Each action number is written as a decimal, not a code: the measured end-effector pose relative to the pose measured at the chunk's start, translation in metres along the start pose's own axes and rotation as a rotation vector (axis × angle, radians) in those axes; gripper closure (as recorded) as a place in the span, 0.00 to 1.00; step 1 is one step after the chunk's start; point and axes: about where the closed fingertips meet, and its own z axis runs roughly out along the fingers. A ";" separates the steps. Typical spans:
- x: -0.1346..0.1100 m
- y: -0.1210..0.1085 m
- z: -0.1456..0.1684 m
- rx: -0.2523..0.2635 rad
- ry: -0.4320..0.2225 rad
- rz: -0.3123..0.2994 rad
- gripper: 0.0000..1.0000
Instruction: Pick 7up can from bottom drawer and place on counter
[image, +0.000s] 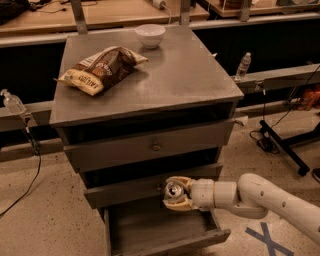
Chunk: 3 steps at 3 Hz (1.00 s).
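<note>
The 7up can (174, 190) shows its silvery top with pull tab, held on its side between my gripper's yellowish fingers. My gripper (176, 193) is shut on the can, above the open bottom drawer (150, 230) and just in front of the middle drawer's front panel. My white arm reaches in from the lower right. The bottom drawer is pulled out and its inside looks bare. The counter (175, 75) is the grey metal cabinet top above.
On the counter lie a brown chip bag (100, 69) at the left and a white bowl (150, 35) at the back. A clear water bottle (243, 65) stands on the rail to the right. A black stand base (280, 145) sits on the floor at right.
</note>
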 end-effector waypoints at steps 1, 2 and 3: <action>-0.057 -0.004 -0.018 -0.032 -0.048 -0.012 1.00; -0.112 -0.012 -0.040 -0.022 -0.069 -0.024 1.00; -0.167 -0.023 -0.056 -0.012 -0.056 -0.043 1.00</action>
